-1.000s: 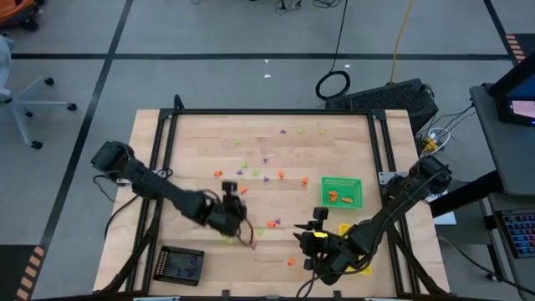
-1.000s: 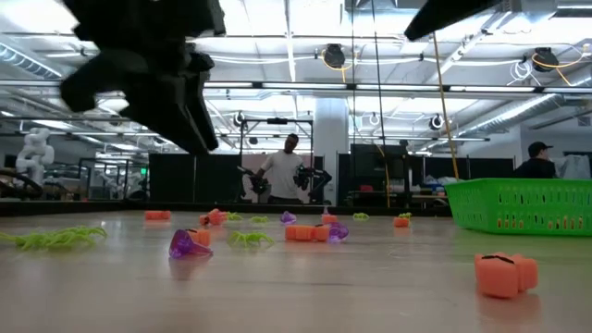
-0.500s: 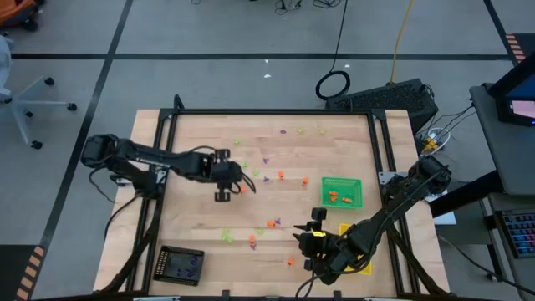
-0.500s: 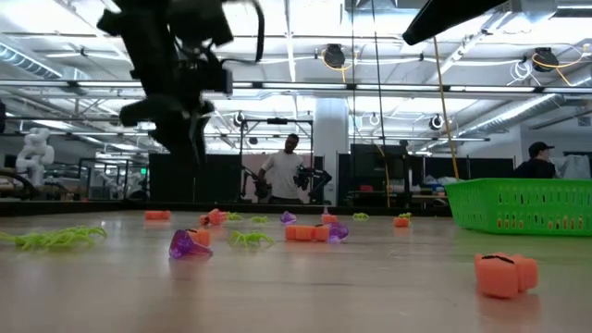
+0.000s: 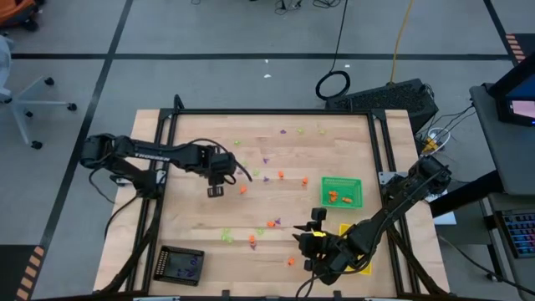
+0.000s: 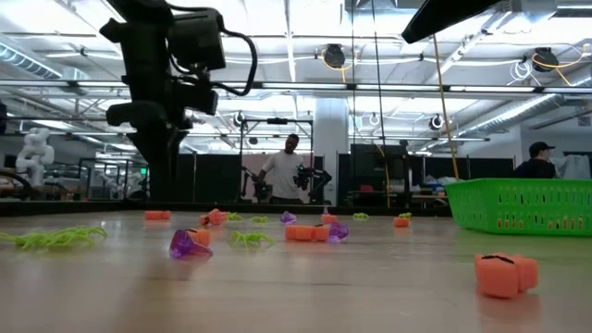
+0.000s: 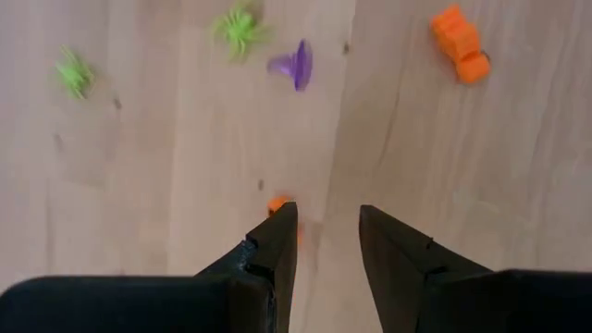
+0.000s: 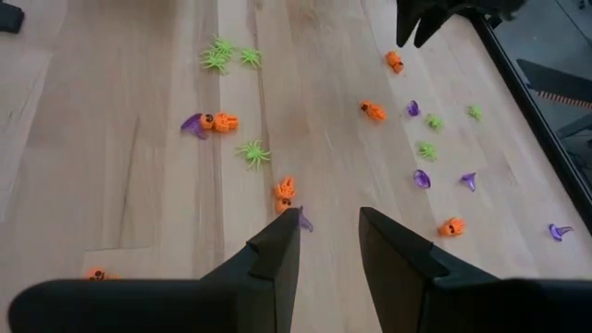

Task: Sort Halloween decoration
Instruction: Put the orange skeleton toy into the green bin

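The wooden table (image 5: 192, 234) fills the middle of the high view, framed by dark rails. The left arm (image 5: 142, 155) reaches in from the left edge, its base partly over the rail. The right arm (image 5: 393, 205) enters from the right and folds toward the near edge, covering most of a yellow tray (image 5: 344, 229), of which only parts show on both sides of the arm.

The green tray (image 5: 354, 183) sits right of centre with a few orange pieces inside; in the low view it is cut off by the frame's right edge. The black tray (image 5: 167, 266) lies at the near left corner; its contents are hard to make out.

The left gripper (image 7: 324, 236) hangs above the table's left-centre, fingers parted by a narrow gap with bare wood between them and nothing held. One left finger partly hides an orange trinket (image 7: 277, 205) on the table beneath it. The right gripper (image 8: 326, 242) hovers near the near edge, fingers likewise slightly apart and empty.

The Halloween decoration (image 5: 267, 177) lies scattered across the table's middle and far side: orange, purple and lime green trinkets, too small in the high view to tell their shapes. The right wrist view resolves lime green spiders (image 8: 252, 152) and orange pieces (image 8: 283, 192).

In the low view, a person (image 6: 283, 176) stands far behind the table.
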Motion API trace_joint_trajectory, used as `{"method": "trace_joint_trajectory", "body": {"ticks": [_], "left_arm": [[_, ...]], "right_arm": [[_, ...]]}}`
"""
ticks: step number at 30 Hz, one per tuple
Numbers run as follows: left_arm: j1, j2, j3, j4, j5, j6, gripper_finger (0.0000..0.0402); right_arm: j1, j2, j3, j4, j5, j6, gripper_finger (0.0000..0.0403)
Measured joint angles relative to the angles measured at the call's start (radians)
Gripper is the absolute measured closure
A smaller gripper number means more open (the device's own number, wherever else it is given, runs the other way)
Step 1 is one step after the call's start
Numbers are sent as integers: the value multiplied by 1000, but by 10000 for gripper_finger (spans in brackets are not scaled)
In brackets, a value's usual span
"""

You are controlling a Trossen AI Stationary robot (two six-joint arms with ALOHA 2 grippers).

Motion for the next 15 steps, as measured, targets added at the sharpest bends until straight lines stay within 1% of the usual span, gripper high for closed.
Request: {"method": "trace_joint_trajectory", "body": {"ticks": [2,4,10,15], "left_arm": [[28,-1,-17,2,37,16,285],[54,-1,-53,25,52,34,285],[111,0,-162,58,60,28,285],[122,-5,-228,166,67,46,285]], "right_arm": [[0,0,0,1,0,0,302],[0,0,0,1,0,0,302],[0,0,0,0,-1,0,302],[0,0,0,0,-1,0,302]]}}
